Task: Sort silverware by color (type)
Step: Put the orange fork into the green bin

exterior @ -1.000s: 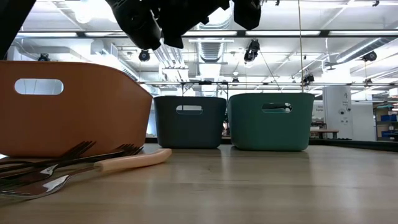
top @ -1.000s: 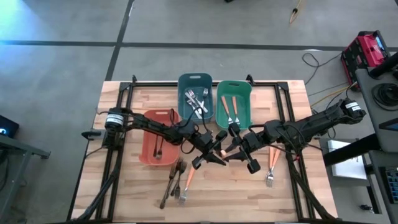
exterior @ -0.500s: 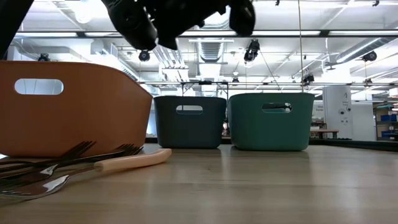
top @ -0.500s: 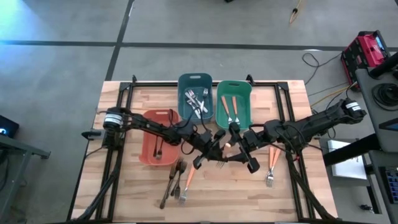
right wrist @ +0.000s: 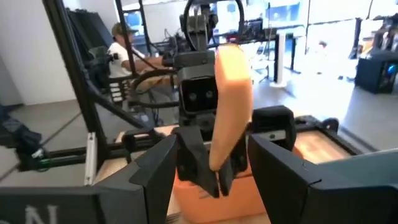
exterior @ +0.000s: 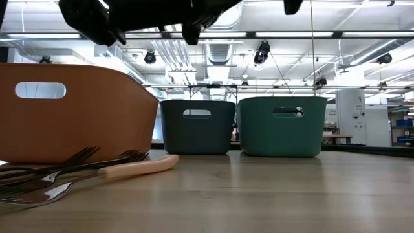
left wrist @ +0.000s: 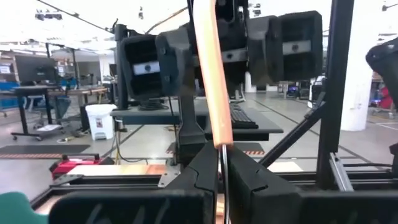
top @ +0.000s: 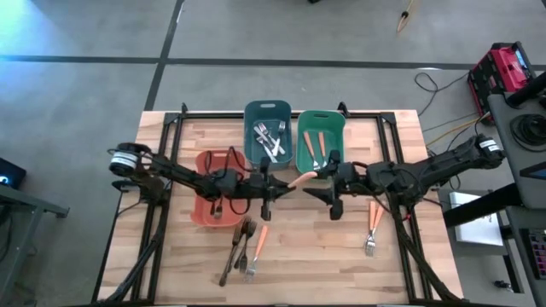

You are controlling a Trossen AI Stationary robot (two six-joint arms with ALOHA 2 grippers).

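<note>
Left to right across the bench (top: 171, 256), from above.

Salmon bin (top: 203, 209) sits farthest left of the three bins; two dark utensils lie inside it. The left arm reaches across this bin toward the middle.

In front of the salmon bin, loose on the wood: a small pile of dark bronze forks (top: 237, 247), with one orange-handled utensil (top: 261, 241) just beside them. The low view shows the same heap at bench level, fork tines overlapping and the pale orange handle resting across them.

Left hand (top: 275, 189) hangs above the bench, just in front of the blue bin. Its fingers are pressed together, pinching an orange-handled fork (top: 303, 179) by the metal end; the handle juts out toward the right hand. The left wrist view shows the handle rising from between the closed fingers.

Blue bin (top: 267, 109) at the back centre holds several shiny silver pieces (top: 271, 139). Green bin (top: 321, 117) just beside it holds orange-handled pieces (top: 314, 149).

Right hand (top: 328, 181) faces the left one, fingers spread wide on either side of the orange handle without gripping it.

Far right, near the bench's front: two more orange-handled forks (top: 373, 223) lie side by side.
</note>
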